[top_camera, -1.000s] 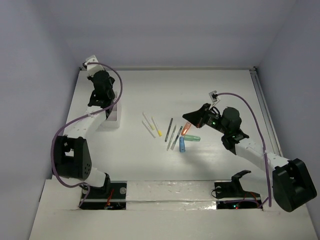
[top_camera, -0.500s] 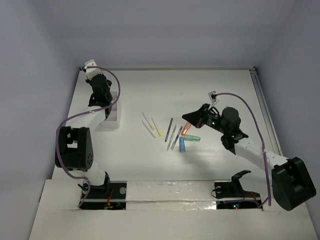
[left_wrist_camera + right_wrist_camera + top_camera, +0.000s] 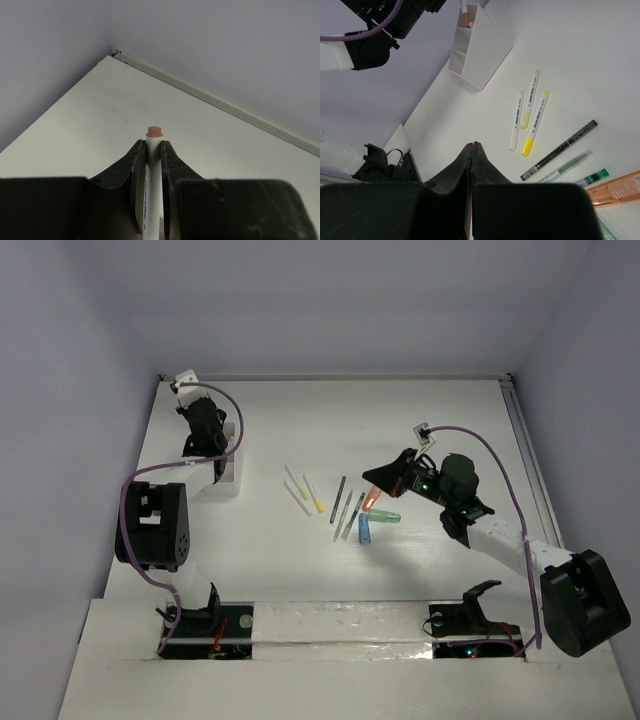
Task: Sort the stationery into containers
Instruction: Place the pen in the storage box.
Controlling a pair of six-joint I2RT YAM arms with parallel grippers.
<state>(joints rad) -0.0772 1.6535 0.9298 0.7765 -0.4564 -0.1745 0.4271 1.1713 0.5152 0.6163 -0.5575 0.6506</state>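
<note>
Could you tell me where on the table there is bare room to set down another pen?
The far strip between the organizer and the right rail is bare, as is the near strip before the arm bases. The middle is crowded: sticks, pens and markers lie close together, with the right gripper by them.

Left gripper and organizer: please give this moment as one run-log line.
left gripper: shut on white stick | stick: orange tip at organizer end compartment | right gripper: shut, empty, near loose pens
</note>
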